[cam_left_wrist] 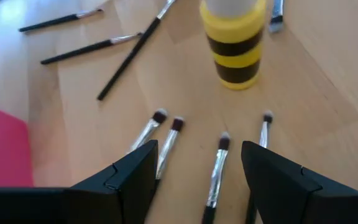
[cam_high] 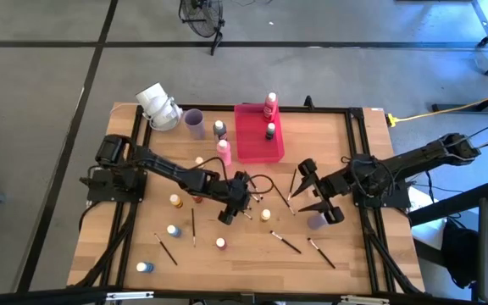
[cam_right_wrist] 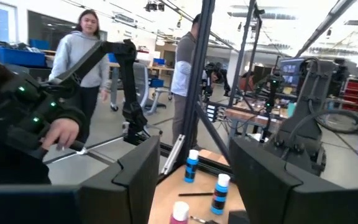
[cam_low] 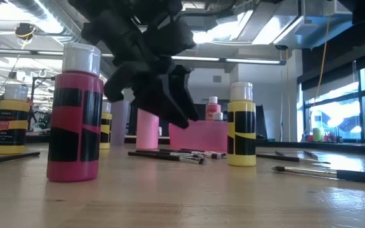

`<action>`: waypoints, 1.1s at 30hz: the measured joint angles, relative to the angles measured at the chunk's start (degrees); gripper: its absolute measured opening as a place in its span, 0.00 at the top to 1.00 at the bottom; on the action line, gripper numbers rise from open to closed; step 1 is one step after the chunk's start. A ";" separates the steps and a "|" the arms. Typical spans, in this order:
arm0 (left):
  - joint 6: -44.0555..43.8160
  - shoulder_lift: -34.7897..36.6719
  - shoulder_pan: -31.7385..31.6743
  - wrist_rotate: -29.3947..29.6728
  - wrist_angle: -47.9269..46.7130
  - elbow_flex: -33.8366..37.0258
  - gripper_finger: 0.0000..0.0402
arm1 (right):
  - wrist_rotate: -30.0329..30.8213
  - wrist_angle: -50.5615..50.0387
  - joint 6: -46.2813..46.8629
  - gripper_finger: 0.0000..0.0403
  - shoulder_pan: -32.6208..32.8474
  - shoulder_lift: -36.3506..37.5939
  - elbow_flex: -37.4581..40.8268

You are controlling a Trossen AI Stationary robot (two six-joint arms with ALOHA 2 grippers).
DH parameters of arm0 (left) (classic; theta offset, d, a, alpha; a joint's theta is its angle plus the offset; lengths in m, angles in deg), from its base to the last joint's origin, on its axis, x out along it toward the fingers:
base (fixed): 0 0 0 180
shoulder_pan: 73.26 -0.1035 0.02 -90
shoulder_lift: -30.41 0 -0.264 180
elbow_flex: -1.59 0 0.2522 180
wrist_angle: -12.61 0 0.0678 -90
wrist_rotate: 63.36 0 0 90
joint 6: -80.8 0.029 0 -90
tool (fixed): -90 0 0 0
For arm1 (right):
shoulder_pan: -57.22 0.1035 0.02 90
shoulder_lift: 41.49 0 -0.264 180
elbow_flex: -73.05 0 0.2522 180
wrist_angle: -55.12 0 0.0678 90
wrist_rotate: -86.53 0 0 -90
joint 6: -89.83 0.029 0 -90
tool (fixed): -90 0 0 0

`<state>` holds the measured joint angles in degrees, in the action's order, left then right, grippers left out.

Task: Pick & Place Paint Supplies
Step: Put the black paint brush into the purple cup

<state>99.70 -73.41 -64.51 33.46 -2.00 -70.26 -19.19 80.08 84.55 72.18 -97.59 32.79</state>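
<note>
Several thin dark paintbrushes (cam_left_wrist: 217, 163) lie flat on the wooden table in a loose fan, pale-ferruled tips toward a yellow, black-banded paint bottle (cam_left_wrist: 233, 45). My left gripper (cam_left_wrist: 197, 155) hangs open just above them, slanting down, with two brushes showing between its fingers; in the low view it (cam_low: 170, 95) is clear of the table. It sits mid-table (cam_high: 230, 212). My right gripper (cam_high: 312, 193) waits open at the right, raised and about level (cam_right_wrist: 194, 152), with nothing between its fingers. More brushes (cam_high: 285, 243) and bottles stand scattered around.
A pink-red tray (cam_high: 252, 144) holding two bottles stands at the far middle, with a lilac cup (cam_high: 195, 123) and a pink bottle (cam_high: 224, 152) to its left. Bottles (cam_high: 174, 230) dot the near left. A purple bottle (cam_high: 316, 222) stands below my right gripper. People stand beyond the table (cam_right_wrist: 86, 50).
</note>
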 joint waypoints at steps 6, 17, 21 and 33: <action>-0.24 -1.44 1.06 0.17 1.86 0.02 0.43 | 0.02 0.03 -0.02 0.51 1.22 0.00 0.00; -2.23 -1.98 1.28 0.84 4.20 0.02 0.43 | 0.06 -1.14 -0.04 0.51 2.07 0.00 0.00; -2.23 -2.57 1.30 0.76 4.22 0.04 0.43 | 0.07 -1.42 -0.04 0.51 2.07 0.00 0.00; -3.32 -2.63 1.30 1.08 6.10 0.07 0.43 | 0.22 -2.30 -0.07 0.51 2.07 0.00 0.00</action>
<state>96.38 -76.04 -63.21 34.54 4.10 -70.19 -18.97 77.78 84.49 74.25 -97.59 32.79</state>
